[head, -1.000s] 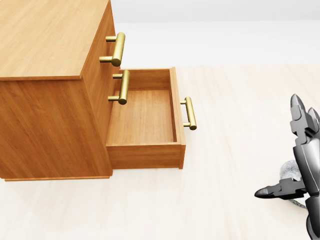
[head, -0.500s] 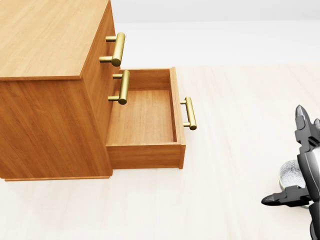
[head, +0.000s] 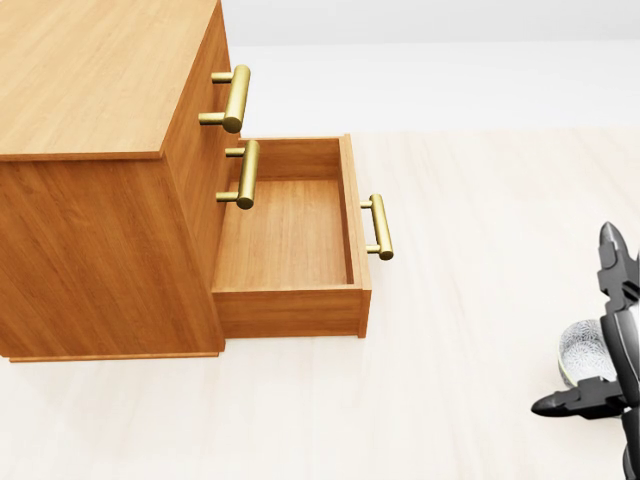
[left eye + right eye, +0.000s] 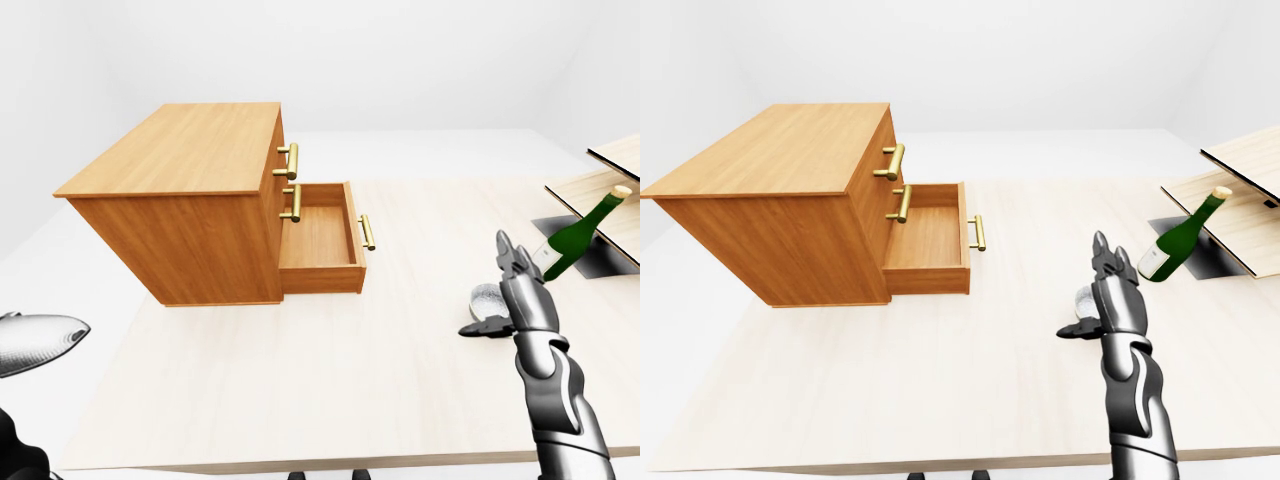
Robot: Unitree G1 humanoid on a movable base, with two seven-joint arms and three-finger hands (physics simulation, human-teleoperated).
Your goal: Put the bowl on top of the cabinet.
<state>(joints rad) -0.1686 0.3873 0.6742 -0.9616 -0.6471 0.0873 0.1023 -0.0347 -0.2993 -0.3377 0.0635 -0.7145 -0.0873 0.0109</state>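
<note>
- Bowl (image 3: 582, 352) location: on the counter (image 4: 300, 380), at the right edge of the head view, well apart from the cabinet (image 4: 185, 150).
- Your right hand (image 4: 528, 303) is the nearer one. The bowl lies just to the view's left of its palm, between the raised fingers (image 3: 618, 262) and the thumb below.
- These fingers are spread about the bowl and grip nothing.
- Your left hand (image 4: 35, 340) shows only in part, so its opening cannot be told.
- Expect to close round the bowl, then carry it toward the view's left.

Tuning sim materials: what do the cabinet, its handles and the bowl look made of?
Cabinet: matte light wood, visible grain. Handles: brass-like metal, golden with bright highlights. Bowl: perhaps glass or shiny metal, pale and speckled; partly hidden, unclear.
</note>
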